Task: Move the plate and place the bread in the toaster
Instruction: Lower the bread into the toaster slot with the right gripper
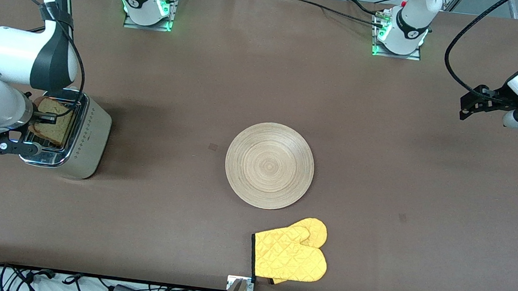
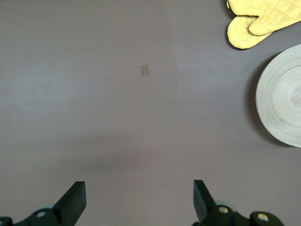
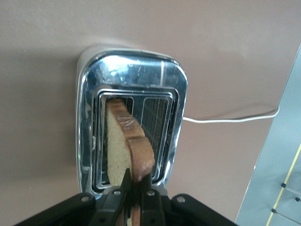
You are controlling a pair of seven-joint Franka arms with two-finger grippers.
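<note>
The toaster (image 1: pixel 90 143) (image 3: pixel 174 94) stands at the right arm's end of the table, its chrome top showing both slots. My right gripper (image 1: pixel 45 119) (image 3: pixel 137 186) hangs over it, shut on the crust of the bread (image 1: pixel 54 121) (image 3: pixel 124 141). The slice stands on edge with its lower part down in one slot. The round wooden plate (image 1: pixel 269 165) (image 2: pixel 282 99) lies flat mid-table with nothing on it. My left gripper (image 1: pixel 469 106) (image 2: pixel 139 197) waits open over bare table near the left arm's end, holding nothing.
A yellow quilted oven mitt (image 1: pixel 291 253) (image 2: pixel 258 19) lies nearer the front camera than the plate, close to the table edge. The toaster's white cord (image 3: pixel 225 118) trails off the table's end. Both arm bases (image 1: pixel 146 4) stand along the table's back edge.
</note>
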